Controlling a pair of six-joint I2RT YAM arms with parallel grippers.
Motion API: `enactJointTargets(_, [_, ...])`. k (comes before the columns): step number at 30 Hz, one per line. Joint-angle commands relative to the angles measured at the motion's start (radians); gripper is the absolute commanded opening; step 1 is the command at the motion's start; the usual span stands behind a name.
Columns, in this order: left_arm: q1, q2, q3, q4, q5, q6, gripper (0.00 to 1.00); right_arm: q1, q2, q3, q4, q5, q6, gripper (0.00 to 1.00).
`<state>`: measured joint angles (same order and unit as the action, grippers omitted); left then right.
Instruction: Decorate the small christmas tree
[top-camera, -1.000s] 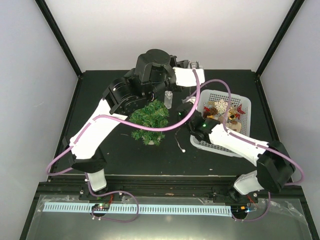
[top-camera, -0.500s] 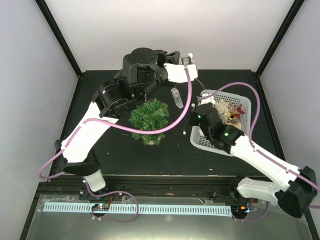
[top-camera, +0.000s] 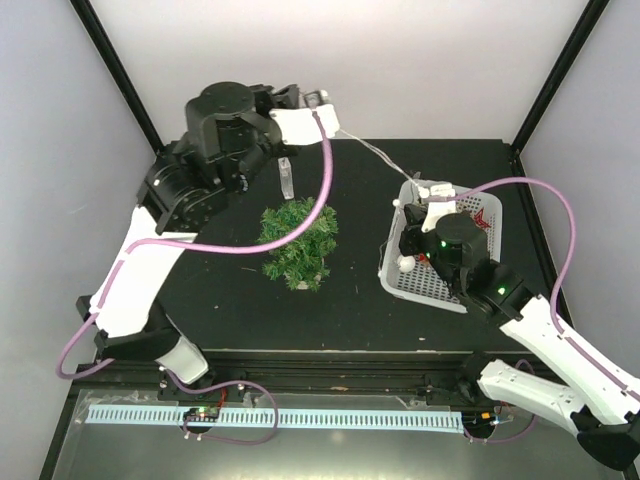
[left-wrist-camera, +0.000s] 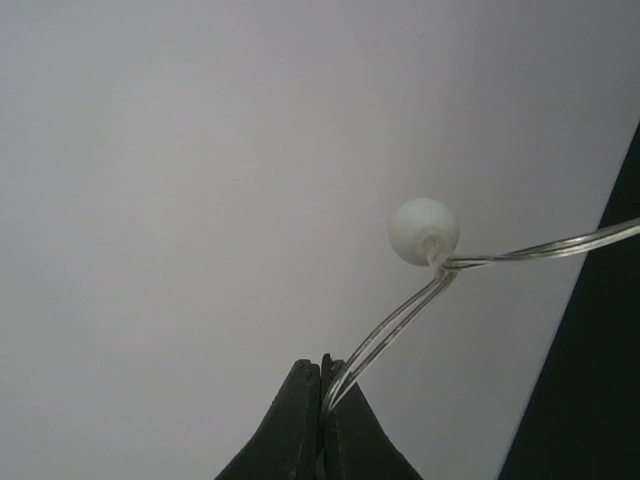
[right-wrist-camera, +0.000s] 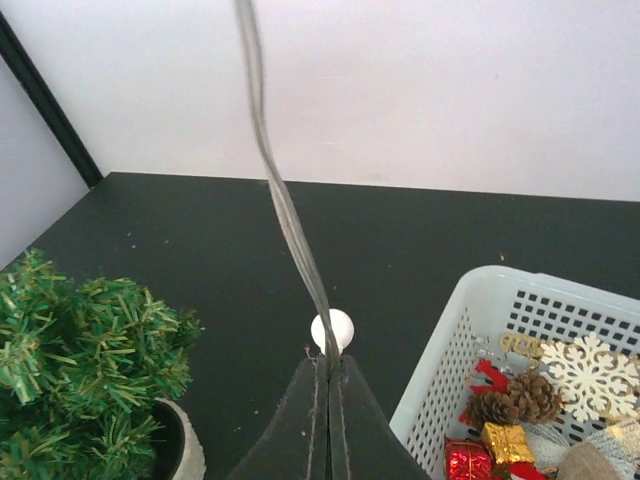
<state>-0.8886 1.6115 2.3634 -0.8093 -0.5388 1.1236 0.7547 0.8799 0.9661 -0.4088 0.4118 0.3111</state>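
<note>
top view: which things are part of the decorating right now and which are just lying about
In use: small christmas tree; bulb string, both arms' jaws shut on it.
Lying about: white basket; snowflake, pinecone and red gift box inside it.

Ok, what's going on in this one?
Both arms hold one thin clear wire string dotted with small round white bulbs. The left tool is shut on it, raised high toward the back wall. The right tool is shut on it at the tree-side edge of the white plastic mesh basket of ornaments. The string hangs between them, clear of the small bushy green christmas tree, which looks bare.
</note>
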Motion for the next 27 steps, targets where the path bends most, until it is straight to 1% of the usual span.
enactJointTargets(1, [0.093, -0.104, -0.036, -0.151, 0.105, -0.159, 0.02, -0.006, 0.006, 0.061, -0.057, -0.047, -0.043, 0.01])
enactJointTargets(5, [0.174, -0.224, -0.168, -0.232, 0.253, -0.273, 0.02, -0.005, 0.024, 0.073, -0.076, -0.059, -0.048, 0.01])
enactJointTargets(8, [0.22, -0.321, -0.308, -0.235, 0.357, -0.329, 0.02, -0.005, 0.027, 0.07, -0.073, -0.069, -0.046, 0.01])
enactJointTargets(10, [0.234, -0.409, -0.39, -0.237, 0.404, -0.357, 0.02, -0.005, 0.031, 0.068, -0.07, -0.074, -0.042, 0.01])
enactJointTargets(13, [0.236, -0.495, -0.472, -0.248, 0.474, -0.396, 0.02, -0.005, 0.038, 0.065, -0.064, -0.079, -0.04, 0.01])
enactJointTargets(17, [0.242, -0.544, -0.525, -0.265, 0.499, -0.413, 0.01, -0.006, 0.052, 0.065, -0.057, -0.087, -0.032, 0.01])
enactJointTargets(23, [0.26, -0.601, -0.671, -0.233, 0.493, -0.415, 0.02, -0.005, 0.059, 0.069, -0.038, -0.094, -0.02, 0.01])
enactJointTargets(27, [0.277, -0.627, -0.763, -0.212, 0.55, -0.45, 0.02, -0.005, 0.055, 0.075, -0.038, -0.073, -0.026, 0.01])
